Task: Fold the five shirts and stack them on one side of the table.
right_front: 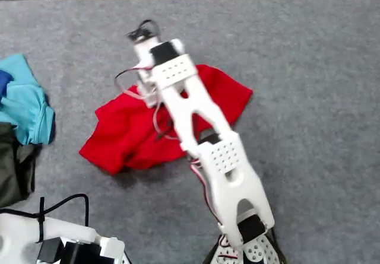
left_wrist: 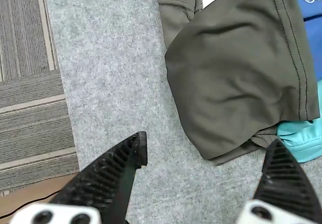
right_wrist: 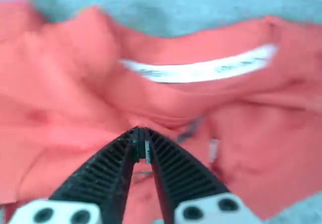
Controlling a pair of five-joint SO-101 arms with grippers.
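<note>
Risk: the right tool (right_wrist: 140,144) has no pinch of the red shirt (right_wrist: 241,133); a lift could slip or bunch it. Its jaws are closed above the fabric, collar label (right_wrist: 201,69) just beyond the tips. Left tool (left_wrist: 209,143) gapes wide, empty; olive shirt (left_wrist: 236,73) just ahead on the counter (left_wrist: 100,83).

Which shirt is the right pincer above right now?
The red shirt, alone mid-table: the right pincer is shut above its cloth. The olive shirt, blue shirt and turquoise shirt lie piled aside.
</note>
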